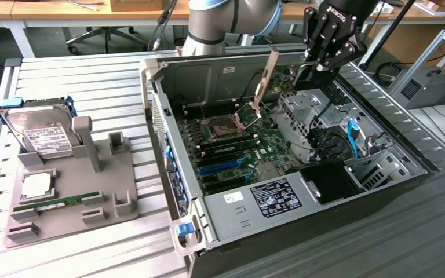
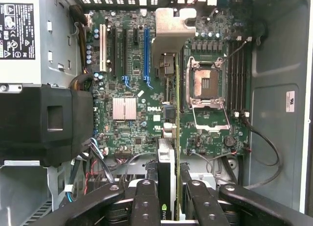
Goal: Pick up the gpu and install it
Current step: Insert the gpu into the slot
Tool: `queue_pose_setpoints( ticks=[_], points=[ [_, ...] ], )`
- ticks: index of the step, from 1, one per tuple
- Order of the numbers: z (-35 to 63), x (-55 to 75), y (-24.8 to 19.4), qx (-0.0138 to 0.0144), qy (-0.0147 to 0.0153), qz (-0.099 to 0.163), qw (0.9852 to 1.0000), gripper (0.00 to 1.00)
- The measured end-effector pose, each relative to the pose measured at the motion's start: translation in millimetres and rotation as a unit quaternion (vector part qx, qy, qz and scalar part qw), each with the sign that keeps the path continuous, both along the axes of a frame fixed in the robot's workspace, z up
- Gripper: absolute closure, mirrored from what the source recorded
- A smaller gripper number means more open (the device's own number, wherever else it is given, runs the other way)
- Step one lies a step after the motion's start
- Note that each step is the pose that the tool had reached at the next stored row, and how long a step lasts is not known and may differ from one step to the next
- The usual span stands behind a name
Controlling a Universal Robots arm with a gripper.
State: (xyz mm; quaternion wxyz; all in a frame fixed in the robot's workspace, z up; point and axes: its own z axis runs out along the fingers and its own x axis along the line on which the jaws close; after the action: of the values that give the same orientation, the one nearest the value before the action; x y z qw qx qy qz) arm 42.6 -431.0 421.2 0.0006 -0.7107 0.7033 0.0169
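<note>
— Looking into the open computer case [image 1: 408, 169], where did we find the gpu [image 2: 166, 173]?

— We saw it pinched on edge between the fingers of the gripper [image 1: 313, 74]. It was held above the motherboard [image 2: 132, 134] with its silver bracket at the far end from the fingers.

— What did we note lying beneath it?

— From the wrist view, we had the long blue slot [image 2: 145, 54] on one side of the card and the bare processor socket [image 2: 205, 84] on the other. A small silver heat sink [image 2: 123, 108] sat near the blue slot.

— Did we see anything crowding the space?

— We did. A black duct [image 2: 44, 119] bulked beside the board. Loose black cables [image 2: 266, 143] looped along the case wall past the socket. The power supply [image 1: 275, 197] filled the near end of the case.

— And outside the case?

— We saw a grey stand [image 1: 118, 209] well apart on the slatted table [image 1: 91, 81]. It carried a hard drive [image 1: 43, 138] and a green memory stick [image 1: 56, 201].
</note>
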Motion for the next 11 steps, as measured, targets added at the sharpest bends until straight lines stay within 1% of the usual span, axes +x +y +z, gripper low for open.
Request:
queue_pose_setpoints(
  ticks=[2, 9, 10, 11],
  points=[
    [0.0, -1.9, 0.0, 0.0, 0.0, -0.001, 1.0, 0.73],
    [0.0, -2.1, 0.0, 0.0, 0.0, -0.001, 1.0, 0.73],
    [0.0, -2.8, 0.0, 0.0, 0.0, -0.001, 1.0, 0.73],
    [0.0, -6.1, 0.0, 0.0, 0.0, -0.001, 1.0, 0.73]
  ],
)
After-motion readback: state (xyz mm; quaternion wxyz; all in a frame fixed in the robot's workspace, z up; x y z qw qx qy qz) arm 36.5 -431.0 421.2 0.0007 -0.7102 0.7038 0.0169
